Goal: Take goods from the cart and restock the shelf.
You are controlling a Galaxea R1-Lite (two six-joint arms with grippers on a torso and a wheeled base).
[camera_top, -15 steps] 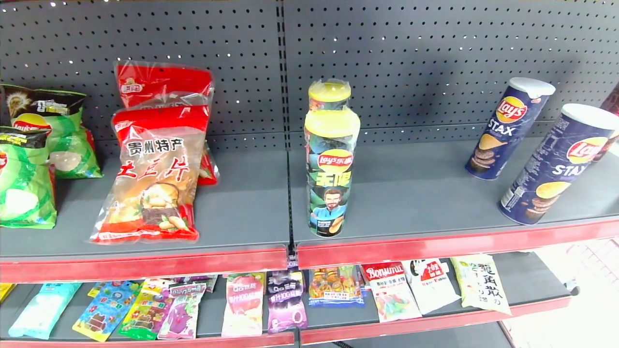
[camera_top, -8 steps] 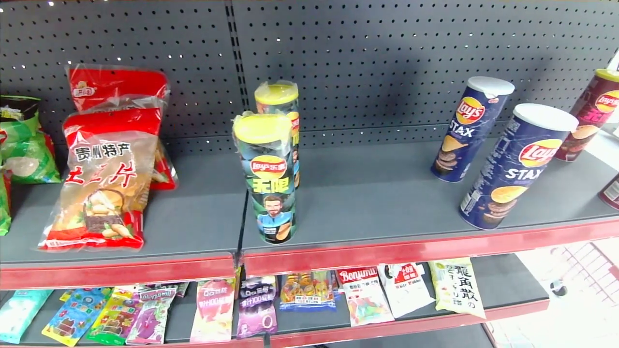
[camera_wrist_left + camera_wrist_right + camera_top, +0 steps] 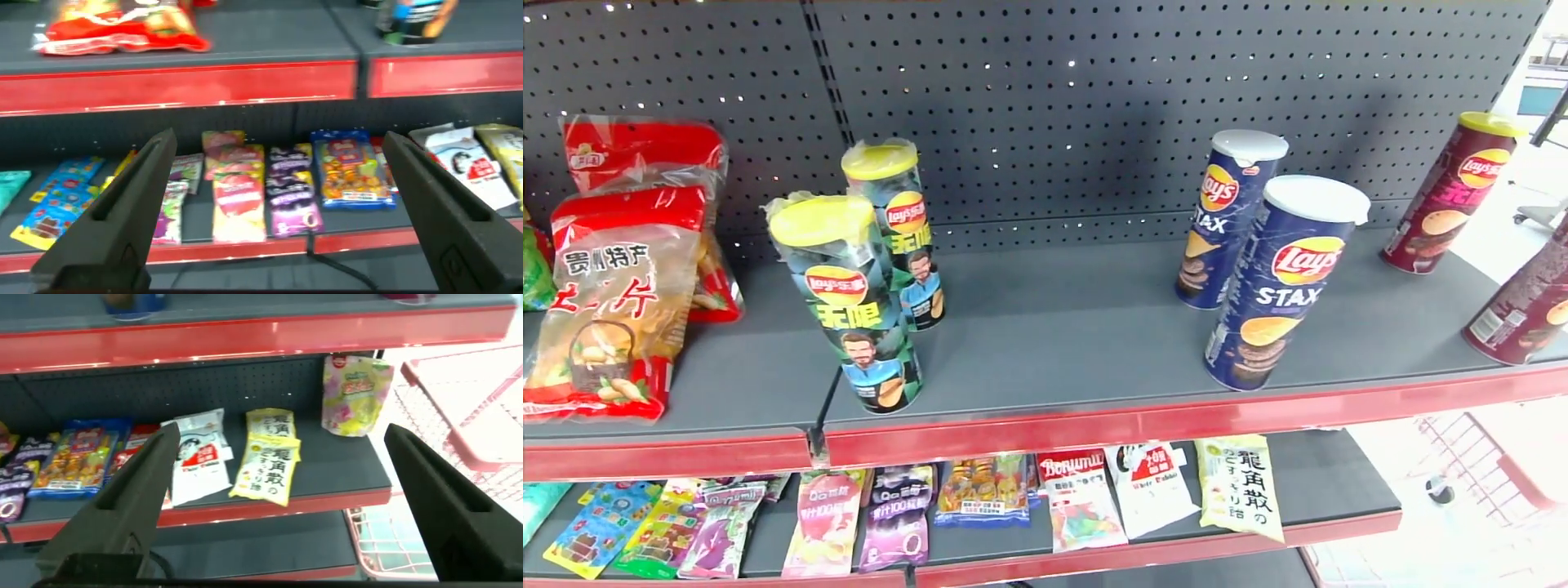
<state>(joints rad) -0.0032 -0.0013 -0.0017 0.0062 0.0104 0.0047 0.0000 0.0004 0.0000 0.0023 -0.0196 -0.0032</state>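
The upper shelf (image 3: 1094, 425) has a red front lip and carries red snack bags (image 3: 613, 302), two yellow-lidded chip cans (image 3: 849, 302), two blue chip cans (image 3: 1278, 278) and maroon cans (image 3: 1450, 196). A pink wire cart (image 3: 1478, 465) stands low at the right, also the cart (image 3: 466, 400) in the right wrist view. My left gripper (image 3: 282, 220) is open with nothing in it, facing the candy packets (image 3: 245, 196) on the lower shelf. My right gripper (image 3: 278, 506) is open and holds nothing, facing yellow and white packets (image 3: 265, 461) on that lower shelf.
A dark pegboard wall (image 3: 1094, 106) backs the shelf. Bare shelf surface lies between the yellow-lidded cans and the blue cans. The lower shelf (image 3: 1339, 523) holds a row of flat packets; a green pouch (image 3: 355, 392) hangs near its right end.
The head camera has swung to the right, so the whole picture slid left. The maroon cans and the cart came into sight. No goods moved on the shelf.
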